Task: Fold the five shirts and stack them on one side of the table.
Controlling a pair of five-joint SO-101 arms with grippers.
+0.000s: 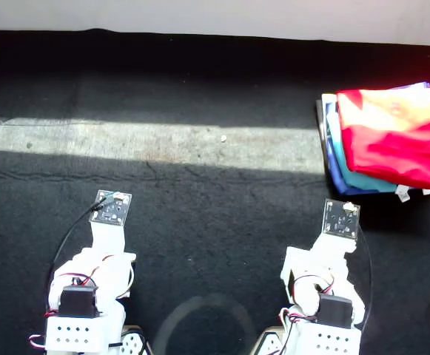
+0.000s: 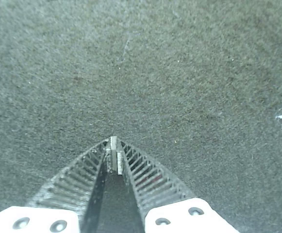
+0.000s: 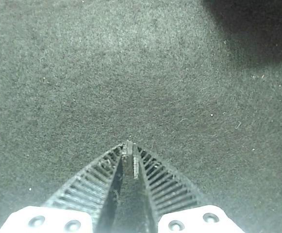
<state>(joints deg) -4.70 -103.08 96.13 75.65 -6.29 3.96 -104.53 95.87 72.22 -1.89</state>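
High view | shirts [image 1: 392, 137] stacked, perhaps five | table [image 1: 200, 200] right side

High camera straight down over the black tabletop [image 1: 200, 207]; both wrist cameras close above it.

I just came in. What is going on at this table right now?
Nothing is being handled at this moment. A stack of folded shirts lies at one side of the dark table, with a red shirt on top and other colours showing under it; the exact number is hard to count. The left tool and the right tool sit near the front edge, the right one close to the stack. Each is shut, holding nothing, above bare table cover.
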